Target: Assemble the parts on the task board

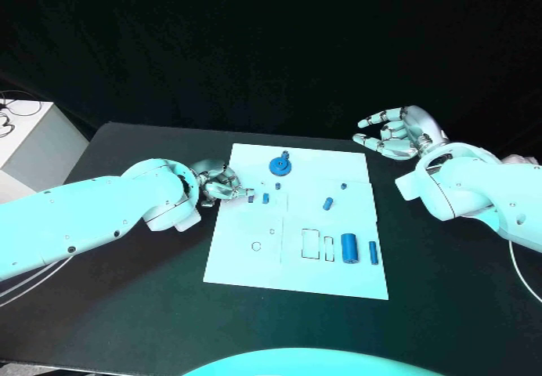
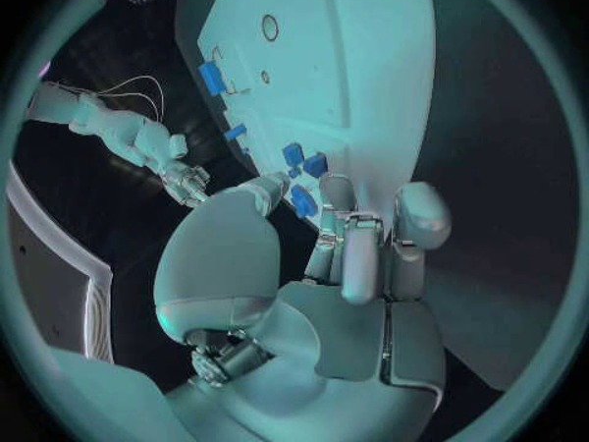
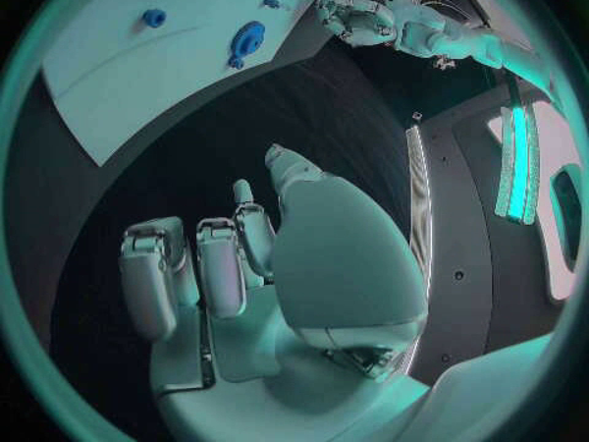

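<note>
The white task board [image 1: 296, 270] lies mid-table. My left hand [image 1: 218, 184] hovers at its left edge; in the left wrist view it holds nothing, with a small blue part [image 2: 302, 201] just beyond its fingertips. Two more small blue parts [image 1: 258, 198] stand just beside those fingers. A round blue gear-like part [image 1: 278, 165] sits near the far edge, also visible in the right wrist view as the gear [image 3: 245, 41]. A blue cylinder [image 1: 350, 248] and a thin blue pin [image 1: 373, 251] lie at the near right. My right hand [image 1: 395, 133] hovers beyond the board's far right corner, fingers curled, holding nothing.
Two more small blue parts [image 1: 327, 204] [image 1: 345, 186] sit on the board's right half. Outlined slots [image 1: 311, 243] and a round hole [image 1: 256, 246] mark its near half. A white box [image 1: 34, 145] stands off the black table [image 1: 135, 313] at the far left.
</note>
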